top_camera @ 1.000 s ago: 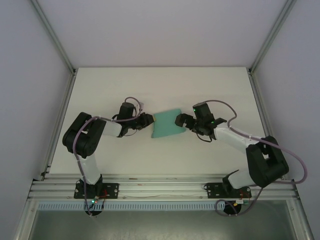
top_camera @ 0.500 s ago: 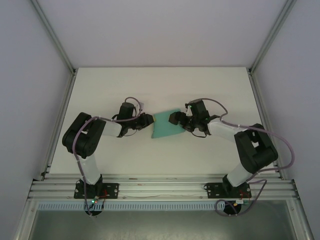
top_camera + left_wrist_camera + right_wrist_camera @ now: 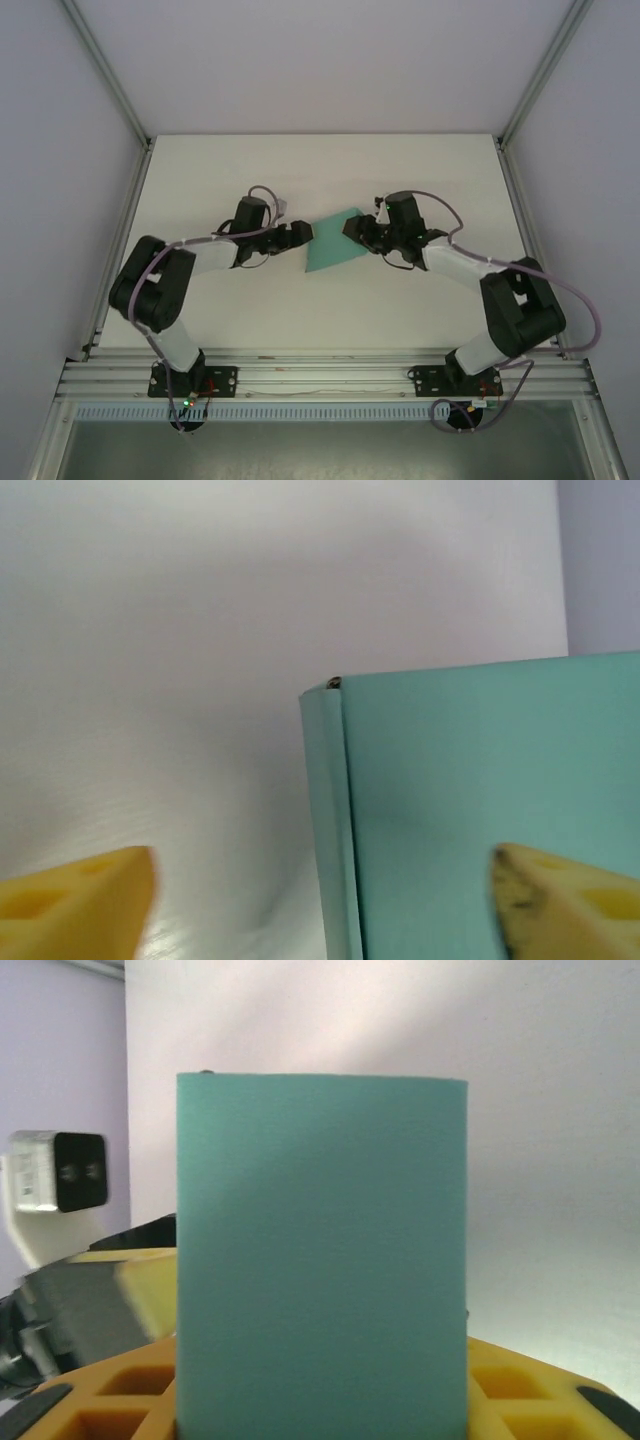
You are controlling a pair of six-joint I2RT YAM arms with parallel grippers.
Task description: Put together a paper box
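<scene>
paper box (image 3: 333, 243): teal matte card, flat rectangular, creased edge | left pincer (image 3: 302, 236): spread | right pincer (image 3: 357, 230): pinching box end

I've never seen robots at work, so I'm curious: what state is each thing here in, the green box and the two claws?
paper box: folded up, askew between the claws, its right end in the right claw.
left claw: open wide, the box's corner between its fingers, not gripping.
right claw: closed on the box's sides, apparently gripping.
</scene>
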